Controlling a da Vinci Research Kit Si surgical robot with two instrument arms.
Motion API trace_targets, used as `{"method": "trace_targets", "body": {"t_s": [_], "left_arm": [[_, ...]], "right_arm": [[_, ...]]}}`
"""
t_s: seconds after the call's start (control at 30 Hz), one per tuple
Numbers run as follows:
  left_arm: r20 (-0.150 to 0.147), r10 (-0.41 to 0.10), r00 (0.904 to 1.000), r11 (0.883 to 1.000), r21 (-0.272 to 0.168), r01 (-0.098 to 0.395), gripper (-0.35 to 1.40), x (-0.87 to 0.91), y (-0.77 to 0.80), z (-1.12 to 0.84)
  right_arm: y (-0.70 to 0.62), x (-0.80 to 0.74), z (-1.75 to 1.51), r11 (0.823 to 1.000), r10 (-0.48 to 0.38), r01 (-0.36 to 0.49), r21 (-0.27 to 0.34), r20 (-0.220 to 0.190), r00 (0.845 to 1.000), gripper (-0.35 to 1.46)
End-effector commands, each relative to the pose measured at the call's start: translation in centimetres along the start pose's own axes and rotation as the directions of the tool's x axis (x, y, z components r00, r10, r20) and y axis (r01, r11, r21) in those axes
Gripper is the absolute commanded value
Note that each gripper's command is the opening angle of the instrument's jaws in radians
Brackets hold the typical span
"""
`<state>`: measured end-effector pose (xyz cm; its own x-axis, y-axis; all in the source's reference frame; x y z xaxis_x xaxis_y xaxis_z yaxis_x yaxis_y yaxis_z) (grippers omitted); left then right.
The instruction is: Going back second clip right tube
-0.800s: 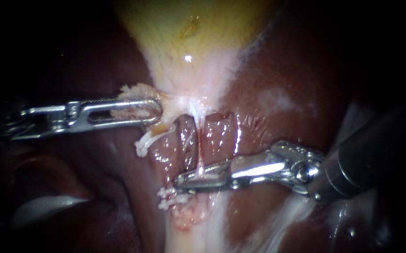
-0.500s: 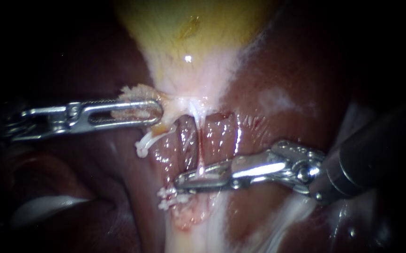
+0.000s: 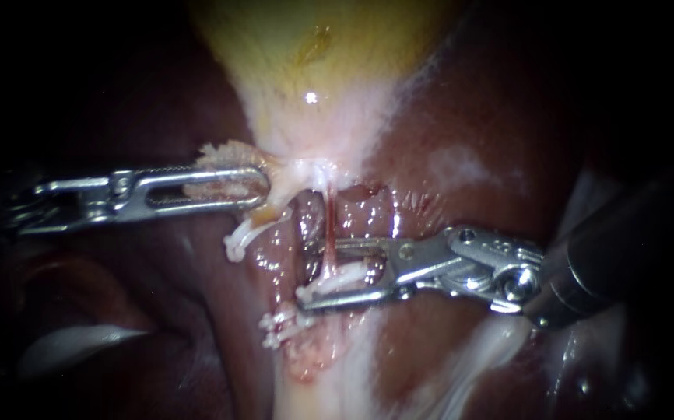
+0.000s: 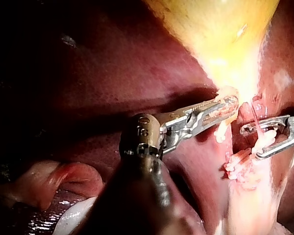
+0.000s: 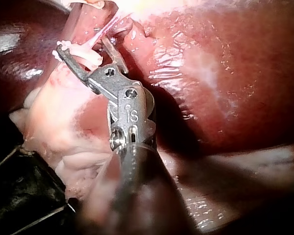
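While my left instrument has its jaws pressed together on a tag of the gallbladder just beside the upper end of the right tube, my right instrument has its jaws spread, one on each side of that tube. A white clip sits on the tube between those jaws, against the lower one. The other clip lies near the tube's lower end, and the liver lies behind the tube.

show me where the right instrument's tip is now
Endoscope view, centre: the right instrument has its open jaws straddling the thin red tube, below the gallbladder.
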<state>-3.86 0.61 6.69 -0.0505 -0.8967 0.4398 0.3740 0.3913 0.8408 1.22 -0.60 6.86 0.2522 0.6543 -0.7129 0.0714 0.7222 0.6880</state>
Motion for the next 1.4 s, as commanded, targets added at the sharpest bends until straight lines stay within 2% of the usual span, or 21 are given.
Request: {"method": "trace_targets", "body": {"t_s": [0.03,0.33,0.43,0.77,0.93,1.17,1.4], "left_arm": [[0.000,0.000,1.0000,1.000,0.000,0.000,-0.35,0.00,0.00,0.00],[0.000,0.000,1.0000,1.000,0.000,0.000,-0.35,0.00,0.00,-0.01],[0.000,0.000,1.0000,1.000,0.000,0.000,-0.35,0.00,0.00,-0.01],[0.000,0.000,1.0000,1.000,0.000,0.000,-0.35,0.00,0.00,-0.01],[0.000,0.001,1.0000,1.000,0.000,-0.001,-0.35,0.01,0.00,0.00],[0.003,0.001,1.0000,1.000,0.001,-0.001,-0.35,0.01,0.00,0.00],[0.003,0.001,1.0000,1.000,0.001,-0.001,-0.35,0.02,0.01,0.00]], "right_arm": [[-0.02,-0.01,-0.01,1.000,0.000,0.000,0.005,0.001,1.000,0.50],[-0.33,-0.01,-0.06,0.997,-0.007,0.006,0.077,0.007,1.000,0.50],[-0.37,0.00,-0.04,0.997,-0.013,0.013,0.080,0.007,1.000,0.50],[-0.23,-0.02,-0.07,0.996,-0.047,0.047,0.074,0.006,0.999,0.50],[-0.15,-0.03,-0.10,0.996,-0.082,0.081,0.033,0.006,0.997,0.50],[0.06,-0.10,-0.29,0.992,-0.125,0.125,-0.021,0.012,0.992,0.50],[0.05,-0.12,-0.54,0.981,-0.188,0.189,-0.038,0.031,0.982,0.50]]}}
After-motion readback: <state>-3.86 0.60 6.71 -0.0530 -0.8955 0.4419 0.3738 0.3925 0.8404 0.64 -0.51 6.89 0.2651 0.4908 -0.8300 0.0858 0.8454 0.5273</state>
